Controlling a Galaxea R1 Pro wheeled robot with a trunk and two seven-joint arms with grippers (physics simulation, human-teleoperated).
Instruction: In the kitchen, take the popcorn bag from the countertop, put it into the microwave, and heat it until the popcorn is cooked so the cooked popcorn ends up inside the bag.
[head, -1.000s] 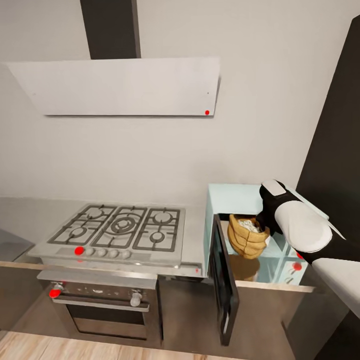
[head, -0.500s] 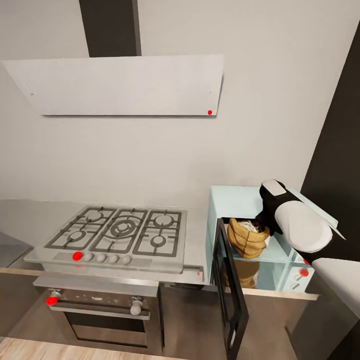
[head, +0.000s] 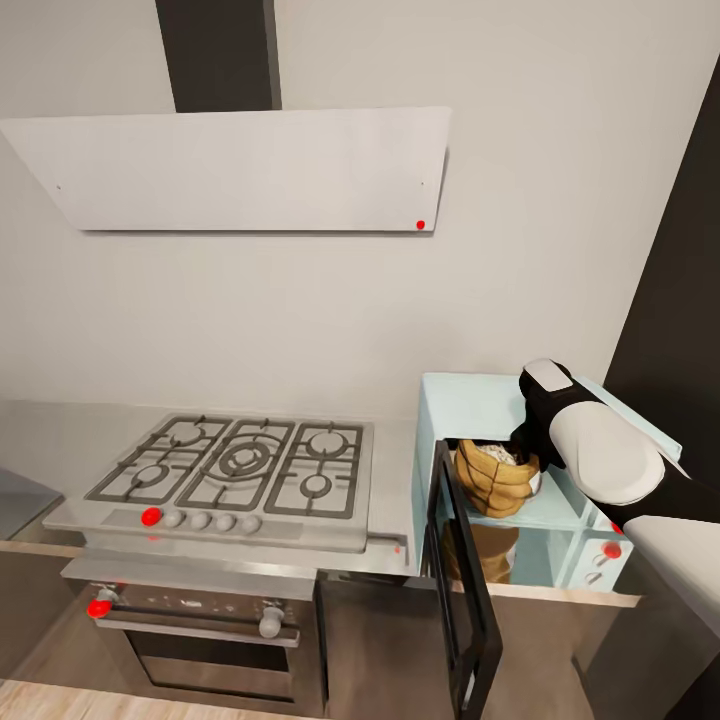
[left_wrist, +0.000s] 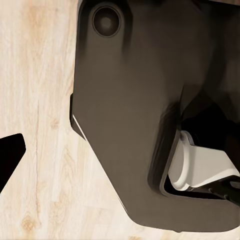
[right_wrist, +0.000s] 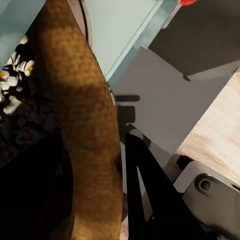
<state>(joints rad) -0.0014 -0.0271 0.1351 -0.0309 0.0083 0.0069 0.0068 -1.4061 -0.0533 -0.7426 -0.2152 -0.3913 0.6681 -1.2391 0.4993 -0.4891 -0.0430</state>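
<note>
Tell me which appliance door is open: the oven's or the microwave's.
The microwave's: its dark glass door swings out toward the camera beside the popcorn bag. The oven under the hob is shut.

The bag's (right_wrist: 82, 145) ribbed tan wall runs between two dark fingers (right_wrist: 150, 195), which pinch it. Pale popcorn (right_wrist: 12, 92) lies inside the bag. Beyond it show the mint microwave (right_wrist: 122, 27), a grey panel and wooden floor (right_wrist: 217, 135).

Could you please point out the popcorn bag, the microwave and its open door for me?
popcorn bag (head: 492, 481): head view, ribbed tan side.
microwave (head: 470, 401): head view, mint-blue top.
microwave door (head: 455, 590): head view, dark glass pane.
</note>
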